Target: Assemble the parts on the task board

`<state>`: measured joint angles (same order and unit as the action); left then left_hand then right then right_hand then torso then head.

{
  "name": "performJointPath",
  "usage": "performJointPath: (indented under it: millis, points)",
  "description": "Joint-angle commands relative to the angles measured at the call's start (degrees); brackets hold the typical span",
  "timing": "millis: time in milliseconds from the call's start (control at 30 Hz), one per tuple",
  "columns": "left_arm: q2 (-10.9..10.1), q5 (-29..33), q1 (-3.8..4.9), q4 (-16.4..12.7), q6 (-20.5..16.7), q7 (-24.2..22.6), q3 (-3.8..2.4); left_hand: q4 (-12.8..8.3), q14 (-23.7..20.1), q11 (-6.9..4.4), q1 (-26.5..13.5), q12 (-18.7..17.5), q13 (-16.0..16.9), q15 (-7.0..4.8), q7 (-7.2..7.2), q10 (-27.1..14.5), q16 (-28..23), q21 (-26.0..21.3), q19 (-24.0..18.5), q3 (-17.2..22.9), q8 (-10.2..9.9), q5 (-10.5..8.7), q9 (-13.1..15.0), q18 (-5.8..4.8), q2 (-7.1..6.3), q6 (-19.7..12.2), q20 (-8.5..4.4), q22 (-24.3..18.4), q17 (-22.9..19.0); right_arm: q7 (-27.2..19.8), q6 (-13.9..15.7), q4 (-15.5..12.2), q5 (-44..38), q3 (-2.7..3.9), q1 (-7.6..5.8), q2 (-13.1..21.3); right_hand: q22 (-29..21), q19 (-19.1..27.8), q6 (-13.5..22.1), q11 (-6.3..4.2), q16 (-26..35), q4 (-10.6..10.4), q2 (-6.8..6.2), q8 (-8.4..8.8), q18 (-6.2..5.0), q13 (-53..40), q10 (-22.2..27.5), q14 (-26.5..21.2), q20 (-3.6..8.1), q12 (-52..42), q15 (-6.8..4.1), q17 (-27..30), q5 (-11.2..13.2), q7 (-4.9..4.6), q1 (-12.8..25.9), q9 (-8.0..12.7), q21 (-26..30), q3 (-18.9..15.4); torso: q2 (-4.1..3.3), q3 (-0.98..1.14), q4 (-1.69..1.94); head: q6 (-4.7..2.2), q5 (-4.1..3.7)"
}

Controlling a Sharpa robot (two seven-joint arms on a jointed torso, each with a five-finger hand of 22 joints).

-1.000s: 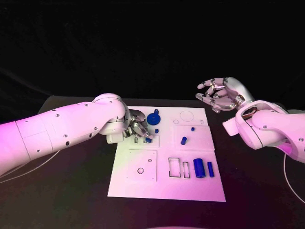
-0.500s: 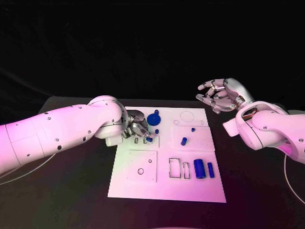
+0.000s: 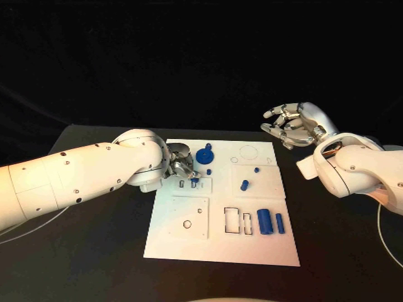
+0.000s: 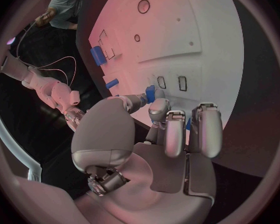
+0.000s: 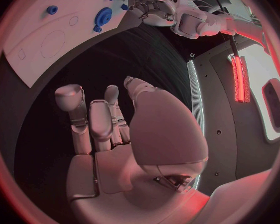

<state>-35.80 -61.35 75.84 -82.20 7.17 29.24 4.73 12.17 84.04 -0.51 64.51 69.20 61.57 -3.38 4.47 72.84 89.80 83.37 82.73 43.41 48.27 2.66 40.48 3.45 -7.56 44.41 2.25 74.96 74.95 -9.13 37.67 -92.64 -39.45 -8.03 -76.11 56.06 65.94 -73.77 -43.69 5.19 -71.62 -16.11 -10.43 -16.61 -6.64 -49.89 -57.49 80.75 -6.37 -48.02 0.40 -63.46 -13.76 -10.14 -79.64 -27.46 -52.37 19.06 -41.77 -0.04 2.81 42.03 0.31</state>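
Blue plastic parts lie on the flat white task board (image 3: 256, 242), which sits in the middle of the black worktop (image 3: 92, 264). The left hand (image 3: 182, 165) is low over the board's upper left part. In the left wrist view its fingers (image 4: 177, 134) curl down toward the board, and a small blue peg (image 4: 150, 92) sits between the thumb and a finger, just above two little slots. It looks pinched, but the hold is partly hidden, so I cannot tell for sure. A round blue gear piece (image 3: 204, 155) stands on the board just beside this hand, on its far side. A tiny blue dot (image 3: 256, 169) and a short blue peg (image 3: 244, 185) lie near the middle of the board. Two blue bars lie side by side near the board's lower right part: a wide blue block (image 3: 264, 221) and a thin blue bar (image 3: 278, 221). Empty slots (image 3: 230, 219) are just to the left of them. The right hand (image 3: 291, 126) is up in the air past the far right corner of the board, well apart from it. Its fingers (image 5: 90, 119) are apart and a little bent, and it holds nothing.
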Motion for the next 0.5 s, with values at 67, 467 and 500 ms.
performJointPath:
  millis: [67, 467, 500]
  points:
    - [0.05, -2.98, -0.1, -0.07, -0.34, -0.39, 0.19, -9.65, 5.96, 0.06, 0.12, 0.37, 0.21, -0.45, -0.71, 0.49, 0.2, 0.27, 0.17, 9.9, 0.32, 0.4, 0.06, -0.33, -0.17, 0.55, -0.13, 0.34, 15.05, -0.21, -0.81, -0.02, -0.27, -0.01, 0.04, 0.02, -0.1, 0.23, 0.18, -0.22, 0.42, -0.12, -0.44, -0.12, -0.84, 0.1, 0.09, -0.39, -0.07, 0.35, 0.11, 0.13, -0.31, 0.14, 0.17, -0.08, 0.38, 0.24, 0.03, 0.04, -0.13, 0.05, 0.09]
    - [0.11, -1.36, -0.18, 0.55, 1.2, -0.03, 0.54, -9.71, 5.96, -0.04, -0.45, 0.95, 0.86, -0.53, -0.82, 1.09, 0.2, 0.26, 0.15, 10.51, 0.54, 0.44, 0.17, -0.32, -0.35, 0.84, -0.18, 0.31, 15.05, -0.26, -0.77, -0.15, -0.27, -0.01, 0.05, 0.15, -0.28, 0.0, 0.26, -0.26, 0.54, -0.17, -0.54, -0.34, -0.82, 0.55, 0.0, -0.27, -0.03, 0.35, 0.07, 0.05, -1.3, 0.18, 0.45, -0.08, 0.6, 0.26, -0.02, 0.07, -0.11, 0.07, 0.06]
    - [0.11, -1.33, -0.18, 0.56, 1.41, 0.0, 0.55, -9.8, 5.96, -0.08, -0.58, 1.06, 0.96, -0.57, -0.86, 1.21, 0.2, 0.26, 0.16, 10.65, 0.61, 0.46, 0.2, -0.32, -0.45, 0.92, -0.2, 0.32, 15.05, -0.26, -0.77, -0.15, -0.27, -0.01, 0.05, 0.16, -0.28, 0.0, 0.26, -0.26, 0.54, -0.17, -0.54, -0.34, -0.82, 0.55, 0.0, -0.27, -0.03, 0.35, 0.07, 0.05, -1.3, 0.18, 0.45, -0.08, 0.6, 0.26, -0.02, 0.04, -0.11, 0.08, 0.07]
